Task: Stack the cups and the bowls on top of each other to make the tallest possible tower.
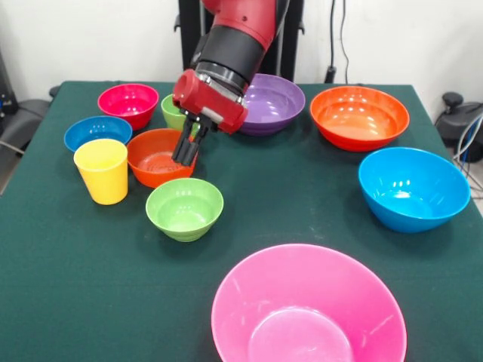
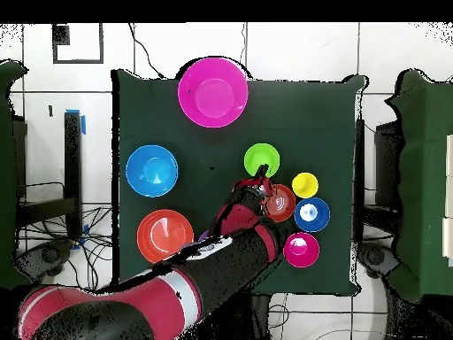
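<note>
Standing separately on the green tabletop (image 1: pixel 60 264), none of the bowls or cups is stacked. Gripper (image 1: pixel 186 154) hangs over the small green bowl's edge, fingers close together; whether it grasps is unclear. Yellow cup (image 1: pixel 102 170) stands beside it, small orange-red bowl nearby, large pink bowl (image 1: pixel 308 309) at the opposite edge from the arm.

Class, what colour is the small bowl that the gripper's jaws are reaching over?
Green: the small bowl, clearest in the front view.

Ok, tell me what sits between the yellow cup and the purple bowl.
Front view: the small orange-red bowl, with the gripper beside it, lies between the yellow cup and purple bowl.
</note>
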Robot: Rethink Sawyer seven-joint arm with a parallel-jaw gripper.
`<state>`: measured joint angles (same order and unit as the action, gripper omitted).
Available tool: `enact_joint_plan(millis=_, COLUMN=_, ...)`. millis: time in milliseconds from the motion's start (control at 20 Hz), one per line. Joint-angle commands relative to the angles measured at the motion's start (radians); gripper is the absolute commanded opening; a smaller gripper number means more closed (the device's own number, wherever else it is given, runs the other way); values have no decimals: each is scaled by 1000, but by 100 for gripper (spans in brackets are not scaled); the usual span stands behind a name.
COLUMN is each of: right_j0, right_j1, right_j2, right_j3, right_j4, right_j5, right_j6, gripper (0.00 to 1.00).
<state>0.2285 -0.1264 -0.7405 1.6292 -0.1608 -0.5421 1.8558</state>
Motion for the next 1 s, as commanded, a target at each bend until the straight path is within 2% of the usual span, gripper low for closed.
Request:
enact_joint_plan(millis=50, right_j0=-12, right_j1=-72, right_j2=169, right_j3=-95, right_j4=-62, right_j5=195, right_j6=74, gripper=0)
enact_joint_plan(millis=250, right_j0=-24, right_j1=-85, right_j2=185, right_j3=-83, right_j4=-59, right_j5=209, right_j6=89, gripper=0)
enact_joint_plan(millis=350, right_j0=-79, right_j1=-117, right_j2=262, right_j3=-44, right_j4=-49, right_j5=247, right_j6=143, gripper=0)
enact_joint_plan(millis=450, right_j0=-147, right_j1=-137, right_j2=355, right_j3=-6, right_j4=-32, right_j5=327, right_j6=178, gripper=0)
enact_joint_plan(millis=550, right_j0=-194, right_j1=-146, right_j2=416, right_j3=22, right_j4=-21, right_j5=380, right_j6=183, gripper=0)
enact_joint_plan(millis=650, right_j0=-213, right_j1=-150, right_j2=442, right_j3=44, right_j4=-2, right_j5=411, right_j6=175, gripper=0)
enact_joint_plan(millis=700, right_j0=-225, right_j1=-156, right_j2=458, right_j3=55, right_j4=7, right_j5=427, right_j6=167, gripper=100)
enact_joint_plan(millis=850, right_j0=-275, right_j1=-175, right_j2=519, right_j3=84, right_j4=16, right_j5=434, right_j6=197, gripper=100)
enact_joint_plan(millis=900, right_j0=-252, right_j1=-166, right_j2=495, right_j3=77, right_j4=31, right_j5=431, right_j6=192, gripper=100)
enact_joint_plan(millis=1000, right_j0=-270, right_j1=-176, right_j2=525, right_j3=86, right_j4=34, right_j5=450, right_j6=188, gripper=100)
